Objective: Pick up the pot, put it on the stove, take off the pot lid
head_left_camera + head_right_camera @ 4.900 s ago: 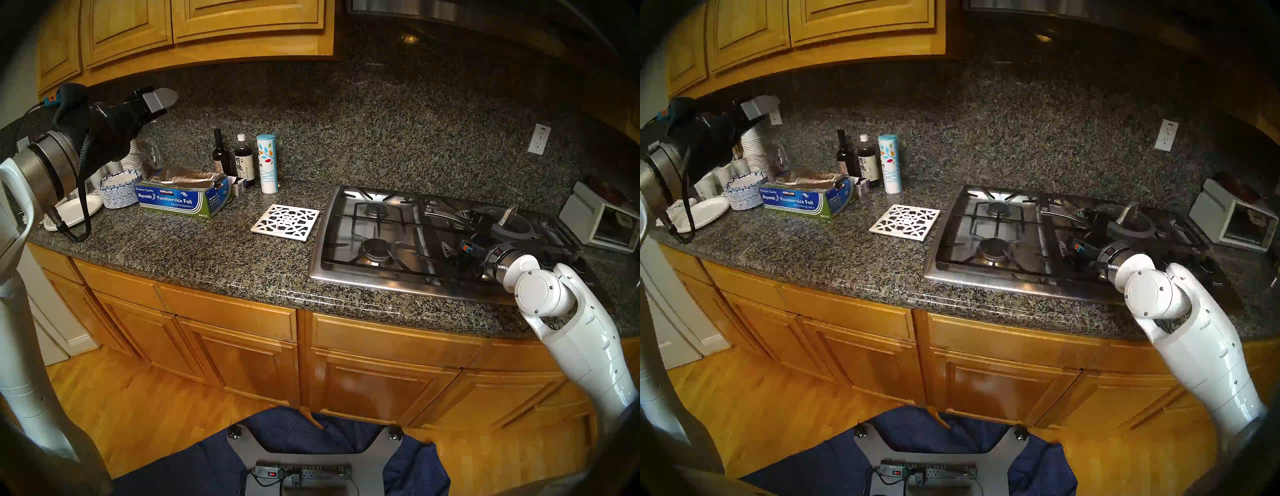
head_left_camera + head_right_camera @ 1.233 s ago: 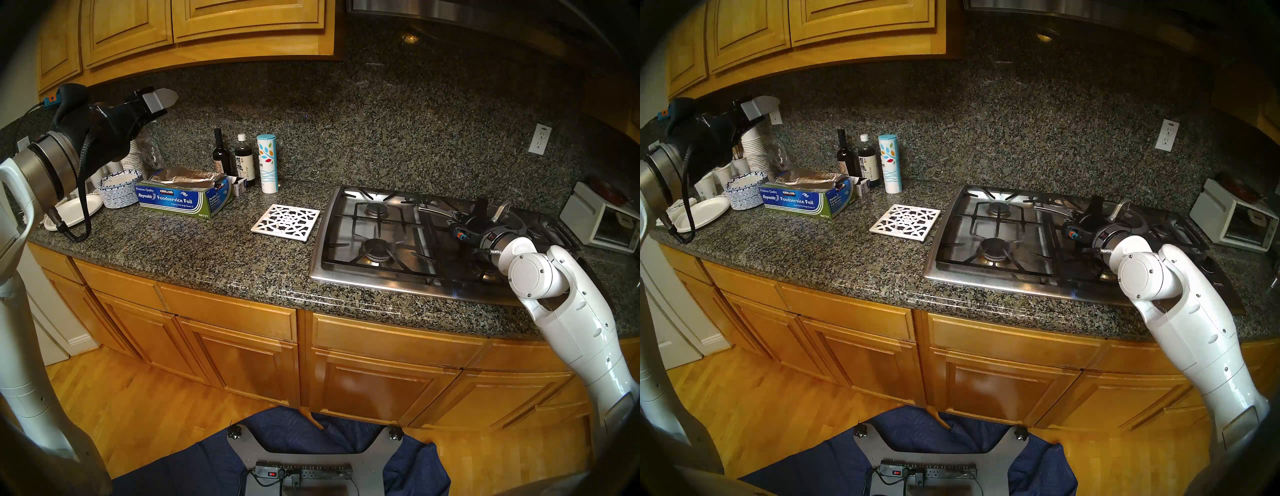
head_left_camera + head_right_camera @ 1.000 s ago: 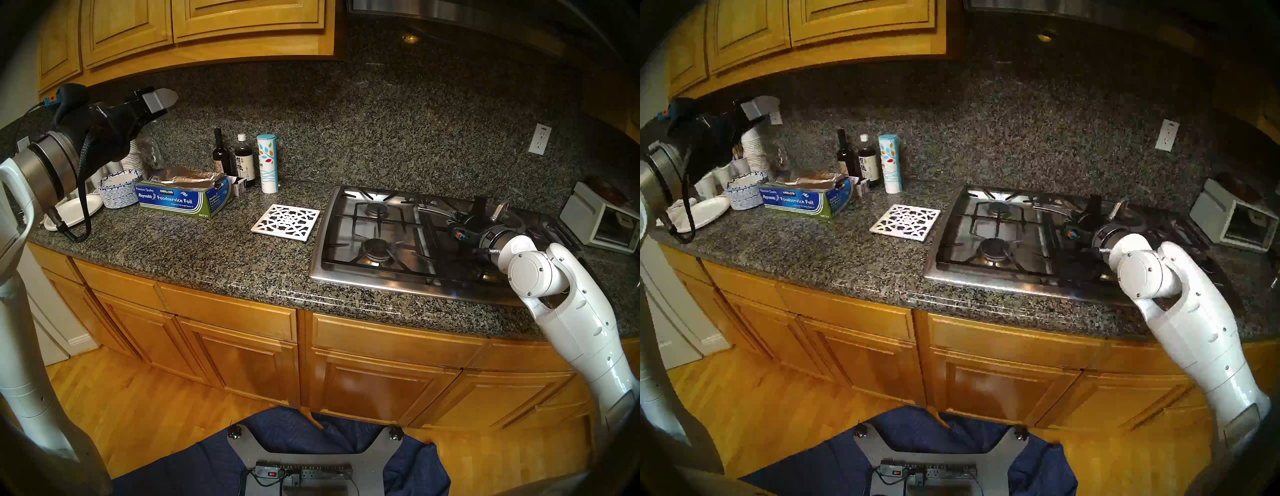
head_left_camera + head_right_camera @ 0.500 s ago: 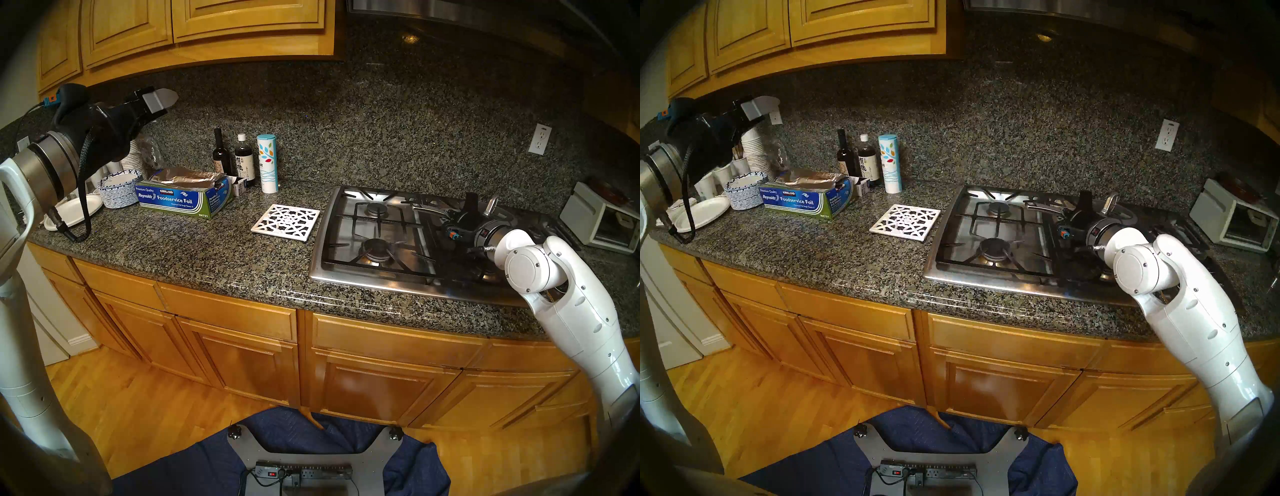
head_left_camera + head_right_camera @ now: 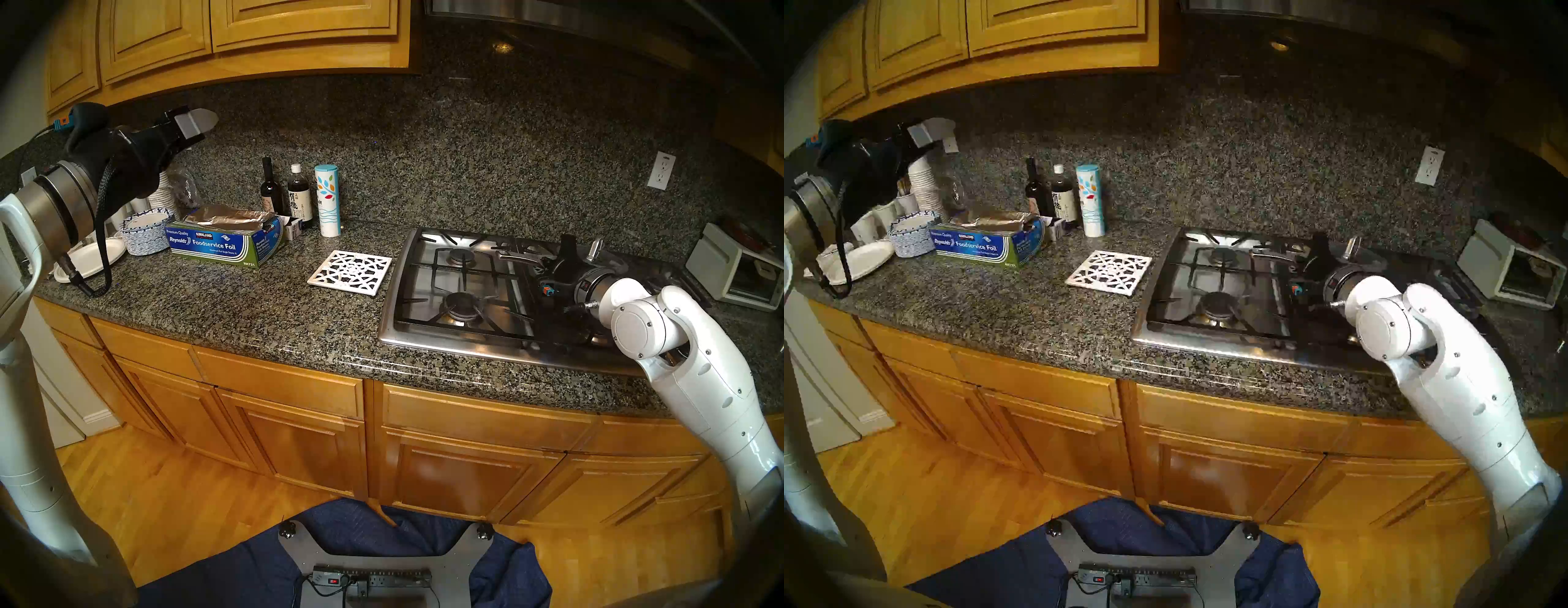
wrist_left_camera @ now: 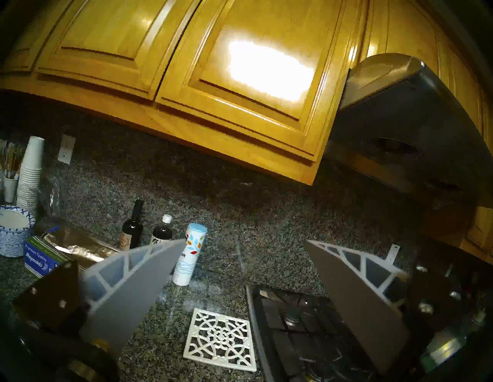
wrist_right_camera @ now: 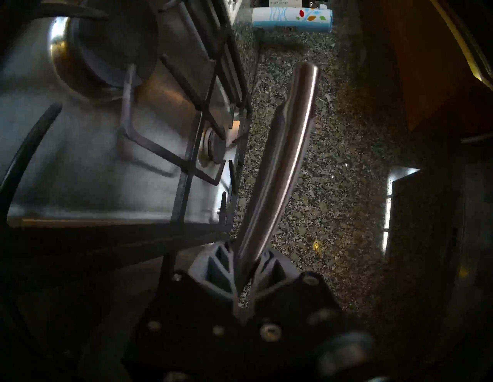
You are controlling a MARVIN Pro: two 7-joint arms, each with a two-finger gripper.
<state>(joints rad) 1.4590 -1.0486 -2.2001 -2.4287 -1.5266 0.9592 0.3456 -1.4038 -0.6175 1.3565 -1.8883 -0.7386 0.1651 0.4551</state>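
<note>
Over the stove [image 5: 428, 297], right of frame: right gripper [image 7: 244, 269], jaws clamped on the pot's silver handle.
Pot [image 5: 519, 256]: handle jutting left above the rear grates, body hidden behind the wrist.
Pot lid [image 5: 595, 247]: only its upright loop handle visible, on top.
Upper left: left gripper [image 6: 244, 266], jaws wide, empty, high above the worktop [image 5: 254, 305].
Trivet [image 5: 350, 271]: flat, left of stove.

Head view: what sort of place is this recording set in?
Most likely a home kitchen: a gas stove set into a granite counter, wooden cabinets above, and a small toaster oven beside it.
</note>
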